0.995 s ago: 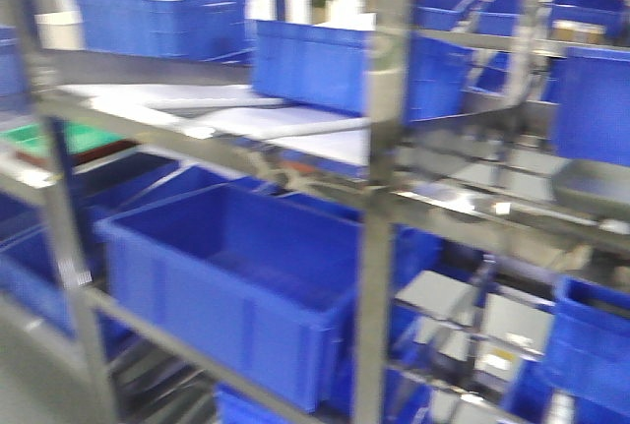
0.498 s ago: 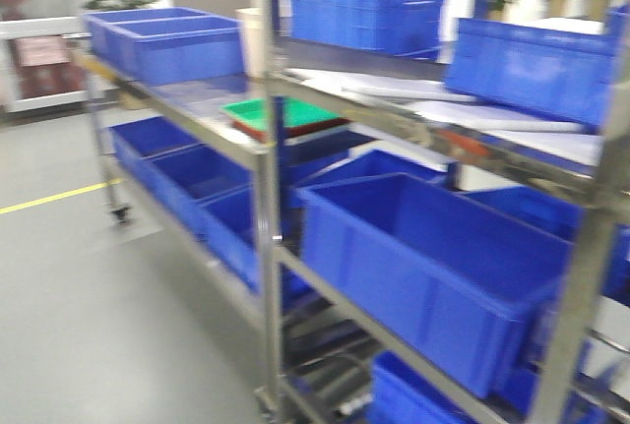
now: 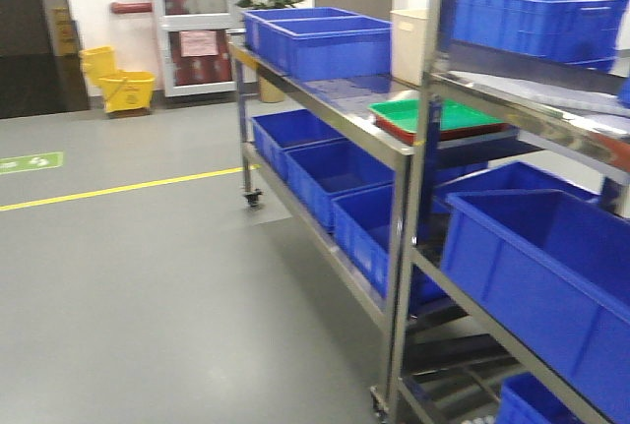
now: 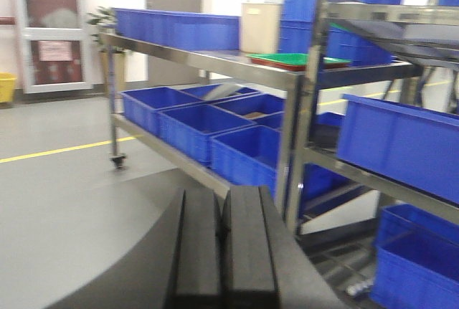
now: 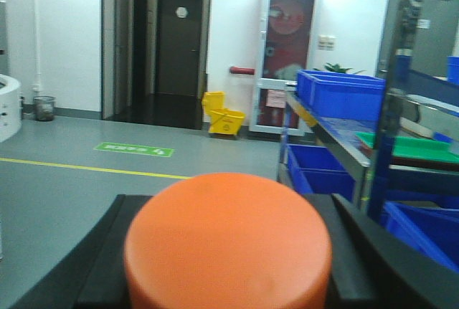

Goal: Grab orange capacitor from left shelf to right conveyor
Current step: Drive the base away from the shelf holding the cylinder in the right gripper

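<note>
Front view: steel shelf [image 3: 398, 247] filled the right half of the frame, with blue bins [image 3: 330, 45] on its tiers and a green tray [image 3: 438, 114] on the top deck. Yellow mop bucket [image 3: 123, 88] stood upper left.

Left wrist view: left gripper [image 4: 222, 252] at bottom centre, black fingers [image 4: 193, 252] pressed together, nothing between them.

Right wrist view: right gripper [image 5: 229, 269] clamped on the orange capacitor [image 5: 228, 237], whose round end filled bottom centre.
</note>
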Motion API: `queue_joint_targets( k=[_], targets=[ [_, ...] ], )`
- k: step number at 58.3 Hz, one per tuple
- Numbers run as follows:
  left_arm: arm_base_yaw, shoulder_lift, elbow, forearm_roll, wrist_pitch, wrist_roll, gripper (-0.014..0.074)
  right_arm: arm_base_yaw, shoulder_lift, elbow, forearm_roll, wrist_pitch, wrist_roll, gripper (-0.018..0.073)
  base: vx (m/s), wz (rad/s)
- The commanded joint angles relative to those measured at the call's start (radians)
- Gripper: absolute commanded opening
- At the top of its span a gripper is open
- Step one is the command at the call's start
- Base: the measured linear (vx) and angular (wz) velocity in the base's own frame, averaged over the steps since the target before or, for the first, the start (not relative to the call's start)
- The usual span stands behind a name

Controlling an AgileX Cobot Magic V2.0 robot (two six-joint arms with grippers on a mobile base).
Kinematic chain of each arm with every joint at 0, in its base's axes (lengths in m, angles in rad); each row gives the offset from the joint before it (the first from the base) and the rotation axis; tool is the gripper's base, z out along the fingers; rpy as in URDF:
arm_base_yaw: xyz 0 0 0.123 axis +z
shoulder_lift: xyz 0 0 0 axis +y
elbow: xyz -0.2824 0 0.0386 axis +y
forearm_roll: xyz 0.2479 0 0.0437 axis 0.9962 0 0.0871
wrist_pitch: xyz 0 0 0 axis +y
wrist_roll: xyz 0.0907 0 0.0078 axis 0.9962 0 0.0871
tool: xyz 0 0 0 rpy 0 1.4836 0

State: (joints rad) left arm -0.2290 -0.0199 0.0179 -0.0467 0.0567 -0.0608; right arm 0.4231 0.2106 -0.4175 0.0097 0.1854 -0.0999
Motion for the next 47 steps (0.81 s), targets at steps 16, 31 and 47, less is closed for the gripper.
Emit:
queue_joint_targets(
  k=[16,31,47],
  targets=[
    [-0.008,-0.006,-0.030,-0.004,-0.081,-0.006,-0.0006,-0.002,0.009,-0.030,-0.010,-0.092,0.001,-0.0008,0.04,0.39],
    [-0.008,-0.006,-0.030,-0.004,-0.081,-0.006,-0.0006,-0.002,0.009,-0.030,-0.010,-0.092,0.001,-0.0008,0.10,0.41],
    [-0.008,-0.006,-0.030,-0.004,-0.081,-0.006,-0.0006,-0.002,0.009,-0.030,-0.010,-0.092,0.001,-0.0008,0.13,0.34]
  ],
)
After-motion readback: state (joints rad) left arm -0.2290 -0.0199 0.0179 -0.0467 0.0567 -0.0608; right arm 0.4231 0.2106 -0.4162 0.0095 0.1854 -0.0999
